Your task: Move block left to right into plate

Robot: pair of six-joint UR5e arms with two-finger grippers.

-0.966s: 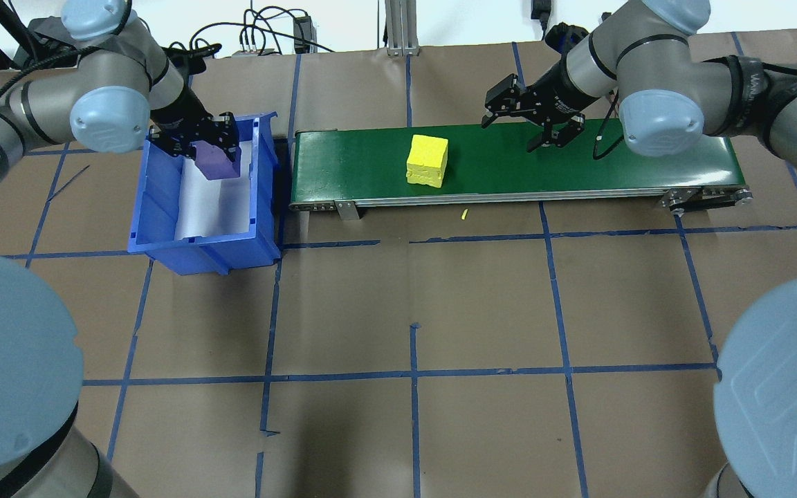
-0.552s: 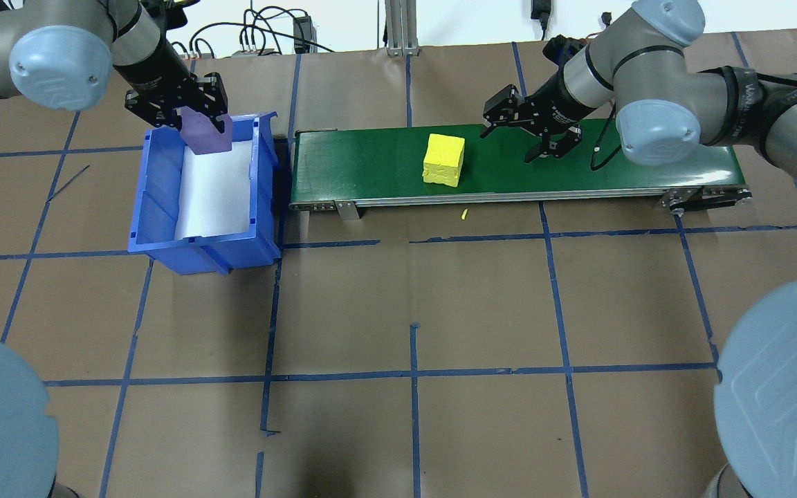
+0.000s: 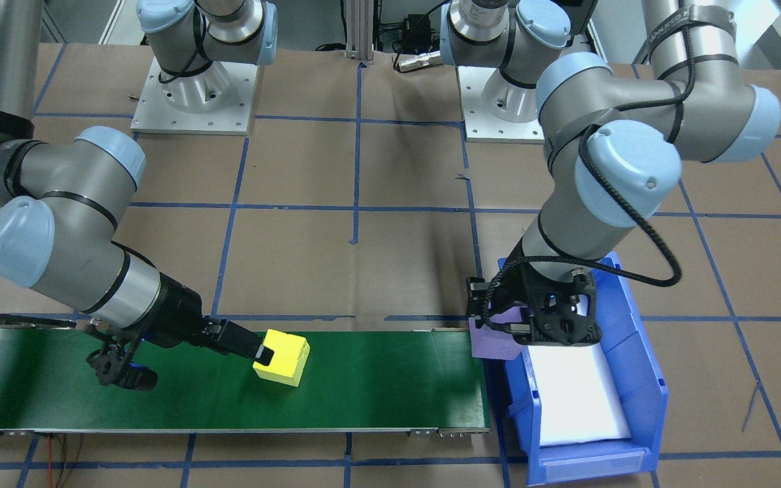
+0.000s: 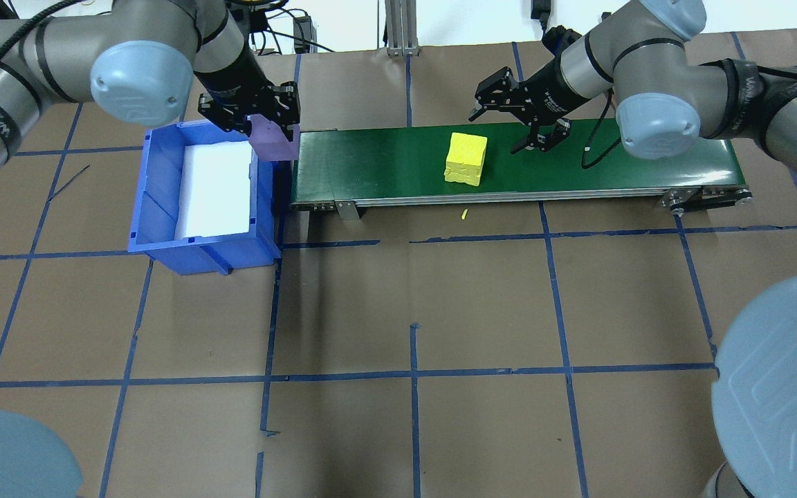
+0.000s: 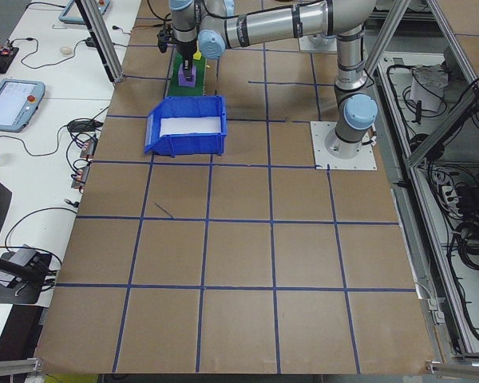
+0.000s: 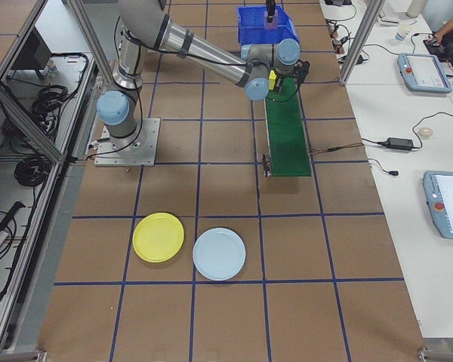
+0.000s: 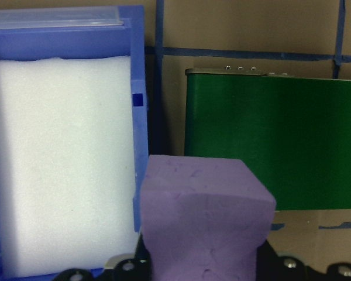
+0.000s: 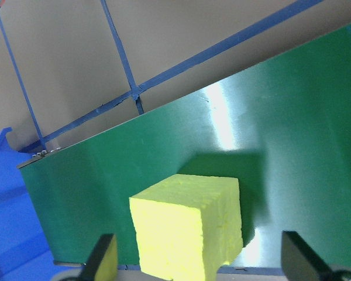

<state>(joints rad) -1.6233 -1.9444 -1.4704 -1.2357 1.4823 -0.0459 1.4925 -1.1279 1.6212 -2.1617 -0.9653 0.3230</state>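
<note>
Overhead exterior view: my right gripper [image 4: 509,114] has jaws spread, the yellow block [image 4: 466,158] seemingly just ahead on the belt [image 4: 385,166], while my left gripper [image 4: 250,114] clamps the purple block [image 4: 272,140].

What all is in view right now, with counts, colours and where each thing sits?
purple block: 1, purple, held above the gap between bin and belt.
yellow block: 1, yellow, on the belt's middle.
conveyor belt: 1, green, far side of table.
bin: 1, blue, white-lined, at the belt's left end.
yellow plate: 1, yellow, on table, right end.
pale blue plate: 1, beside the yellow plate.
left gripper: 1, black, jaws shut on the purple block.
right gripper: 1, black, jaws open by the yellow block.
</note>
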